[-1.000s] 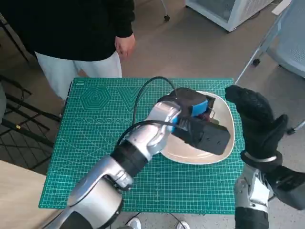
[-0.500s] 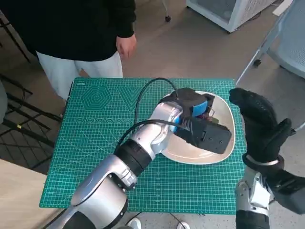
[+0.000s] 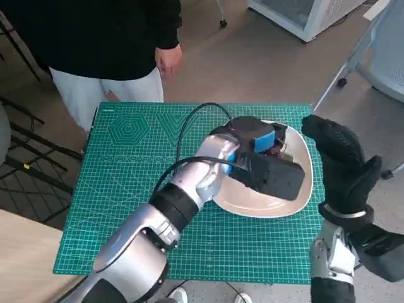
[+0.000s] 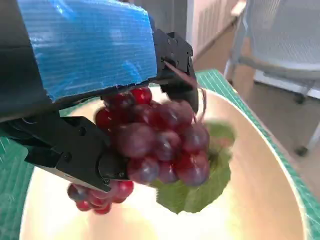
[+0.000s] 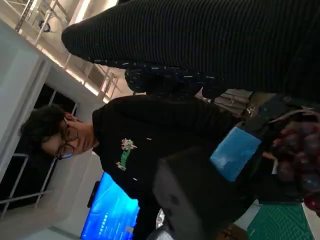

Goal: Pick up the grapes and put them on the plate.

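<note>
Not much shift over the last second: my left hand (image 4: 100,90) still grips the grapes (image 4: 155,145), hanging just above the plate (image 3: 297,189), centre-right of the head view. The release is already under way, I reckon. Right hand (image 3: 341,164) idles beside, fingers apart, empty.

grapes (image 3: 275,150) mostly hidden — left hand (image 3: 255,142) covers, leaf (image 4: 220,132) blurred

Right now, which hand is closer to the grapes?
Left. The left hand holds the grapes over the plate. The right hand is raised off the table beside the plate's edge, touching neither.
</note>
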Robot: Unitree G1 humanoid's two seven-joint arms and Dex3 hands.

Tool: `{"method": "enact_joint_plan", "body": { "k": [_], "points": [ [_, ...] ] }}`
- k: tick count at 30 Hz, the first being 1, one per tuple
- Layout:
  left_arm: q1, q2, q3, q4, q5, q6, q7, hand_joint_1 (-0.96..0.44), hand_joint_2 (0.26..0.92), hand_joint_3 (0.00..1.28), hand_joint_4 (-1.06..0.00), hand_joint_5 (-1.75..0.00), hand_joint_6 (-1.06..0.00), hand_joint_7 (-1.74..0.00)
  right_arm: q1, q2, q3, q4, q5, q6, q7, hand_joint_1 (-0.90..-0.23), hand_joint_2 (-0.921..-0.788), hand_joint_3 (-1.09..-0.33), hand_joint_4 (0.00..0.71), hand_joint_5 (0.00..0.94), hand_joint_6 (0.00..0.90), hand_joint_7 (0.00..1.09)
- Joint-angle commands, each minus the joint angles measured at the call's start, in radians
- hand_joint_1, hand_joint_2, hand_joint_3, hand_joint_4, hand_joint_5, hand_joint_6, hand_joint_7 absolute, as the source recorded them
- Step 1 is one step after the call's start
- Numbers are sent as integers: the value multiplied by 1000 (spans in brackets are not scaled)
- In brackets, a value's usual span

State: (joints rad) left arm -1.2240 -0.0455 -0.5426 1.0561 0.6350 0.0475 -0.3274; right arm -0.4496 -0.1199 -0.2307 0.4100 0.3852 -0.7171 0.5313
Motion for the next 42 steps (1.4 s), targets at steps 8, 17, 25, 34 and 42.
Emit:
{"method": "enact_joint_plan", "body": {
  "k": [8,17,25,34,42],
  "points": [
    [6,17,-37,40,13,-31,-14,-855,918,180,-1,-6,-22,-3,13,1,11,14,-11,7,-11,-527,-921,-555,232,0,141,228],
    [43,70,11,26,-37,-95,-4,-866,921,256,1,1,-16,0,12,-3,16,11,-7,13,-9,-533,-921,-556,231,0,141,222],
    [129,154,177,10,-191,-276,82,-846,921,365,1,1,-40,-12,13,-6,19,6,-1,20,-6,-532,-921,-559,230,0,142,218],
    [305,154,500,14,-546,-548,117,-671,921,418,-41,-17,-164,-67,18,-6,24,-12,8,32,-2,-527,-921,-563,230,0,142,217],
    [444,167,619,-95,-730,-662,0,-601,921,368,-79,-19,-215,-73,16,-6,28,-23,8,45,-2,-527,-921,-565,229,0,141,217]
  ]
}}
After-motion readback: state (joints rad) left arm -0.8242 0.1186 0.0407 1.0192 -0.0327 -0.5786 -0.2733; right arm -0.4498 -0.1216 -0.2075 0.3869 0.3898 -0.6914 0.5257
